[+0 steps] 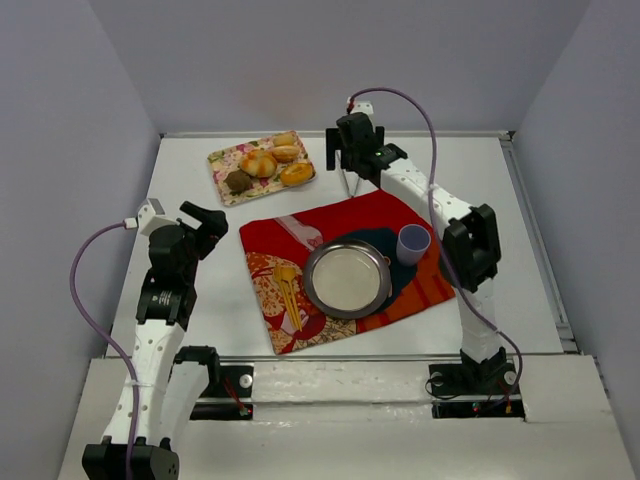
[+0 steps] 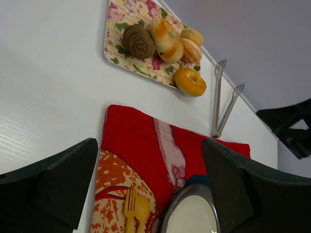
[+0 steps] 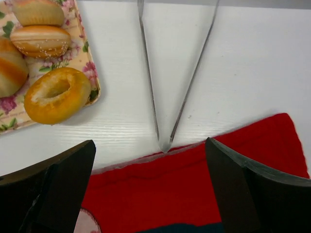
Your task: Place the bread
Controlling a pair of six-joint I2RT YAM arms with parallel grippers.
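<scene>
White bench [image 1: 180, 200], grey walls around it. A floral tray [image 1: 225, 158] sits at the far left of the bench. The bread [image 1: 259, 163] lies in the middle of the tray, lumpy and golden-brown with pale patches. It touches a dark brown round piece [image 1: 238, 181] on its near-left side. A ring-shaped roll [image 1: 296, 174] lies at the tray's right edge, and two small smooth rolls [image 1: 286, 147] lie at the far corner.

A red cloth [image 1: 350, 215] is spread mid-bench. It carries a metal plate [image 1: 347, 278], a lilac cup [image 1: 413, 243] just right of the plate, and a yellow fork and spoon [image 1: 288, 290] to its left.

Metal tongs [image 3: 164, 141] lie on the bench between tray and cloth, with the hinge at the cloth's far edge and the arms spread away from it.

Right end effector [image 3: 150, 184] – fingers wide apart, aimed down over the tongs, well off the bread. Left end effector [image 2: 148, 189] – fingers also apart, at the left side of the bench, facing the cloth and tray.
</scene>
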